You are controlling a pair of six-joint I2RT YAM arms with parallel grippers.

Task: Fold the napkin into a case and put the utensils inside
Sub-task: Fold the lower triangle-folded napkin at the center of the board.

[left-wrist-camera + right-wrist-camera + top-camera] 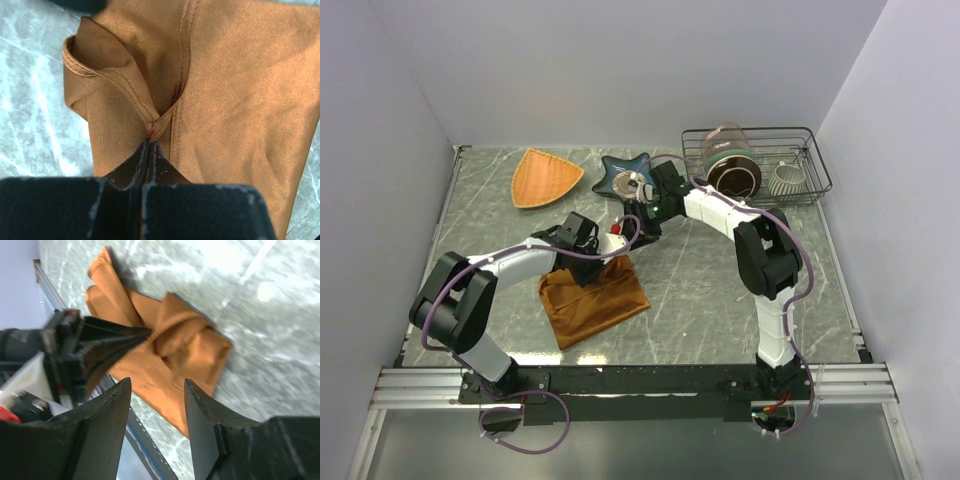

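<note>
The rust-orange napkin [595, 300] lies folded on the marble table, its top layer bunched into a raised fold [120, 80]. My left gripper [149, 142] is shut on a pinch of that fold at the napkin's far edge [603, 264]. My right gripper [157, 385] hovers open above the cloth [175, 355] with nothing between its fingers, and in the top view it sits just beyond the left one [632, 228]. Something silver [632, 185], probably the utensils, lies on a dark-blue star-shaped dish [610, 170], partly hidden by the right arm.
A lighter orange woven triangular plate [545, 178] sits at the back left. A wire rack [815, 160] at the back right holds a glass jar, a brown bowl and a white cup [786, 178]. White walls enclose the table on three sides.
</note>
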